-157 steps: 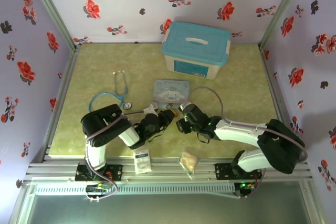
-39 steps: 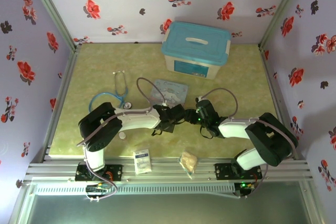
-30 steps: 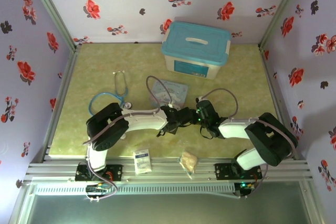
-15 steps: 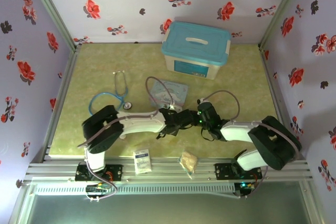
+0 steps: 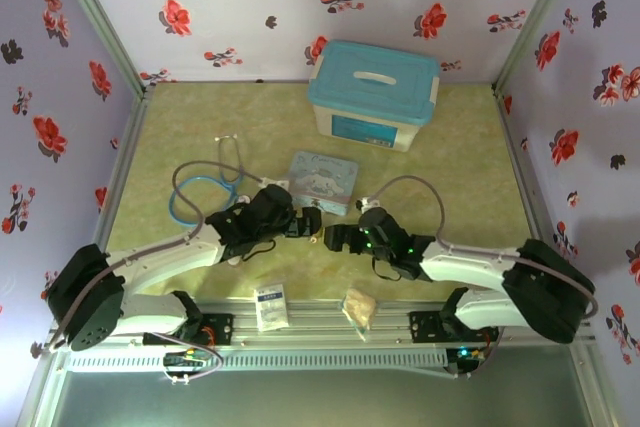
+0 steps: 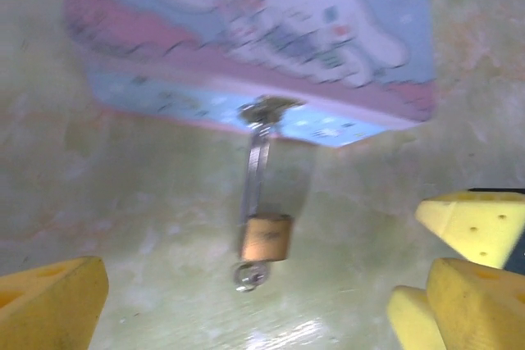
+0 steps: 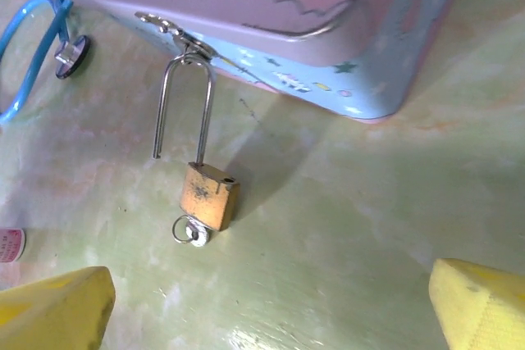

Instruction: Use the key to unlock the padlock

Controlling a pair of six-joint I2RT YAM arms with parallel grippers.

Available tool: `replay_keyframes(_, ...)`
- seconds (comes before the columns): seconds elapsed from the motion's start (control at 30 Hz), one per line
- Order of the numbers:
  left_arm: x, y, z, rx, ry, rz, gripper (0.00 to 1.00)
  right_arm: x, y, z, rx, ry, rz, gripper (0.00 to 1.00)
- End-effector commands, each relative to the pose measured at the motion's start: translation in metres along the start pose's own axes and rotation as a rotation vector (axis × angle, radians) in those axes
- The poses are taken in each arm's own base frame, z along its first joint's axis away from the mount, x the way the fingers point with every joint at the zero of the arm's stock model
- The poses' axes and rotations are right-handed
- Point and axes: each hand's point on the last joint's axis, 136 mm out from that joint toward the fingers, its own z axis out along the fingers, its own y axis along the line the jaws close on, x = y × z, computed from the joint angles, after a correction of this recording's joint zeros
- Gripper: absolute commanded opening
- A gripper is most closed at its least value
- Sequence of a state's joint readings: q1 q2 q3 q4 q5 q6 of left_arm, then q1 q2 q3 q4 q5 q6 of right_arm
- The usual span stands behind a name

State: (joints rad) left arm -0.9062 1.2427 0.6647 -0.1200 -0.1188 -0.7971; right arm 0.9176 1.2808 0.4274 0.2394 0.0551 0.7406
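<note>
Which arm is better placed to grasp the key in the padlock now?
Probably left: the key in the padlock lies centred before the open left gripper; for the right gripper it sits off-centre.

- Our left arm (image 5: 160,262) lies low, reaching from the near left toward the middle, and the left gripper (image 5: 308,220) has its jaws spread wide.
- Our right arm (image 5: 480,265) reaches in from the near right, the right gripper (image 5: 332,237) equally wide.
- We see the grippers facing each other, near but apart.

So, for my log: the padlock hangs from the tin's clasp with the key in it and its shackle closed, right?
No. The right wrist view shows the padlock on the tin's clasp, key in it, but the shackle is open: one leg out of the body.
</note>
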Motion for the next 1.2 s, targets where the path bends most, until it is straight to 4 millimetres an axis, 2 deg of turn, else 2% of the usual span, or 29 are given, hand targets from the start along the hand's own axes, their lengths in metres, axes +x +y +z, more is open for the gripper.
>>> replay_keyframes(0.0, -0.005, -0.015, -0.006, 0.138, -0.029, -0.101, 1.00, -0.013, 0.023, 0.013, -0.011, -0.009, -0.033, 0.99)
replay_keyframes(0.13, 0.002, -0.001, -0.009, 0.116, -0.021, -0.130, 1.00, -0.012, 0.030, 0.038, 0.008, 0.031, -0.048, 0.88)
replay_keyframes(0.23, 0.004, 0.008, -0.013, 0.112, -0.033, -0.155, 1.00, -0.007, 0.035, 0.055, 0.037, 0.078, -0.087, 0.73)
replay_keyframes(0.4, 0.002, 0.021, -0.022, 0.099, -0.055, -0.175, 1.00, 0.006, 0.030, 0.072, 0.102, 0.125, -0.110, 0.59)
replay_keyframes(0.5, 0.000, 0.026, -0.026, 0.090, -0.062, -0.171, 1.00, 0.009, 0.024, 0.073, 0.143, 0.138, -0.120, 0.57)
replay_keyframes(0.6, -0.001, 0.028, -0.026, 0.081, -0.063, -0.168, 1.00, 0.011, 0.022, 0.073, 0.159, 0.142, -0.132, 0.49)
replay_keyframes(0.8, -0.003, 0.032, -0.022, 0.064, -0.061, -0.163, 1.00, 0.020, 0.012, 0.076, 0.193, 0.169, -0.141, 0.44)
replay_keyframes(0.97, -0.005, 0.035, -0.022, 0.056, -0.062, -0.156, 1.00, 0.028, 0.014, 0.083, 0.132, 0.167, -0.103, 0.43)
replay_keyframes(1.17, -0.006, 0.039, -0.023, 0.044, -0.065, -0.159, 1.00, 0.036, 0.008, 0.083, 0.127, 0.167, -0.059, 0.36)
